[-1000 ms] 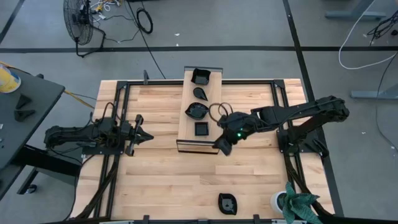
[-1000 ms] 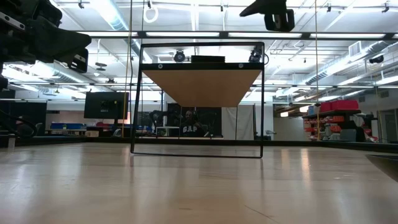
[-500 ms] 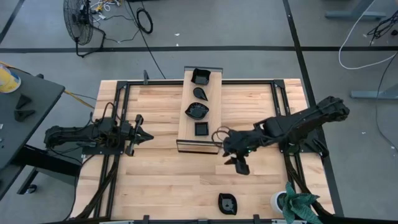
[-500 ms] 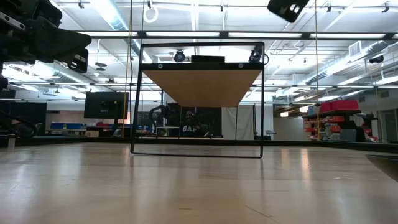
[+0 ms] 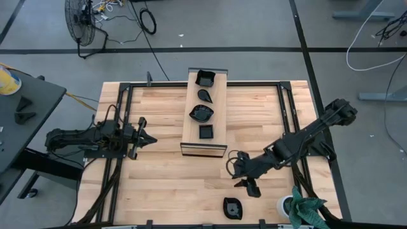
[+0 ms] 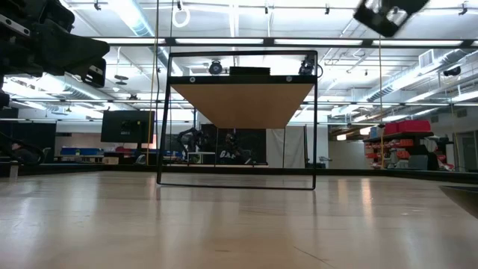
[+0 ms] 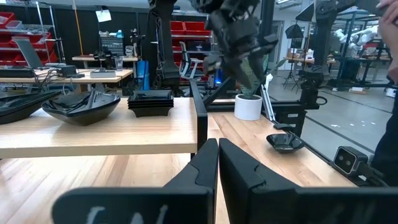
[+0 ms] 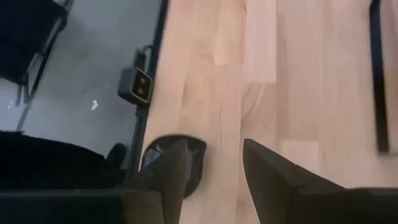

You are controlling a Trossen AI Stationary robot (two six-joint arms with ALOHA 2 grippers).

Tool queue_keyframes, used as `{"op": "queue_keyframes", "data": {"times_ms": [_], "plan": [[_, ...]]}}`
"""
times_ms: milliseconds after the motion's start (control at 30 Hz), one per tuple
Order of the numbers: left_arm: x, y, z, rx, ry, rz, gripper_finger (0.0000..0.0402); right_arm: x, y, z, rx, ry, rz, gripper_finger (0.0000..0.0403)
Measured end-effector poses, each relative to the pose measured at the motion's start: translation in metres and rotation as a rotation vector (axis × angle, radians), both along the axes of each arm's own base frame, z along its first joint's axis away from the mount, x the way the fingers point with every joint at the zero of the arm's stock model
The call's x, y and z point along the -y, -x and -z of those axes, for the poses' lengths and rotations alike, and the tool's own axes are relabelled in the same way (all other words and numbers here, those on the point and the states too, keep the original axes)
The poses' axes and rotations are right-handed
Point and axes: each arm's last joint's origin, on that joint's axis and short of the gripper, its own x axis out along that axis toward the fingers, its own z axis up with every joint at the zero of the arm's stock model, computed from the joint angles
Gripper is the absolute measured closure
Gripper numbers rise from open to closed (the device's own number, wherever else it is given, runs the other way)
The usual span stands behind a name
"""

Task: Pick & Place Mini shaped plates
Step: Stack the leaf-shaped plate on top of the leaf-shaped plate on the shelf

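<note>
**Right arm over last loose plate, left arm parked**

Left gripper [image 5: 141, 138], mid-left of the high view, waits over the pale wooden table [image 5: 159, 184], fingers pressed together, holding nothing.

Centre top: long light wooden rectangular board [image 5: 205, 113] already carries small glossy black plates – square one [image 5: 205, 78] at the far end, teardrop one [image 5: 205, 95], wavy-edged one [image 5: 201, 114], stack of small square ones [image 5: 205, 131].

Right of centre, lower: right gripper [image 5: 250, 186], fingers parted with only air between them, hangs near the loose small glossy black plate [image 5: 233, 207] by the bottom table edge, not touching.

Handling guess: plate looks light, rigid, slick glaze, probably chips if dropped. Best to pinch the raised rim, one finger inside and one outside; a flat squeeze would likely slip.

Views: right wrist view shows the plate [image 8: 177, 160] lying partly behind one finger [image 8: 168, 171], so alignment looks slightly off; high view can't tell that. Left wrist view shows the plate's low bowl profile [image 7: 285, 142] beside a white plant pot. Low view shows table, raised board and arm parts overhead, plus the loose plate's dark edge at right.
</note>
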Motion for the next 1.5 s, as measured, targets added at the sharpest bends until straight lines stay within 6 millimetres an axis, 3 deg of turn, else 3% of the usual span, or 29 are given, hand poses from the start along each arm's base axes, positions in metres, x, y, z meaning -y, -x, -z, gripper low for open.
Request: {"op": "queue_keyframes", "data": {"times_ms": [167,667,1300,1500], "plan": [[0.0,0.0,0.0,0.0,0.0,0.0,0.0383,-0.01,0.006,0.027,-0.098,-0.008,0.034,0.024],[0.0,0.0,0.0,0.0,0.0,0.0,0.0383,-0.047,-0.012,0.093,-0.231,0.002,-0.045,0.0191],[0.0,0.0,0.0,0.0,0.0,0.0,0.0383,-0.056,-0.025,0.131,-0.251,0.012,-0.047,0.0186],[0.0,0.0,0.0,0.0,0.0,0.0,0.0383,-0.057,-0.026,0.134,-0.251,0.01,-0.048,0.0192]]}}
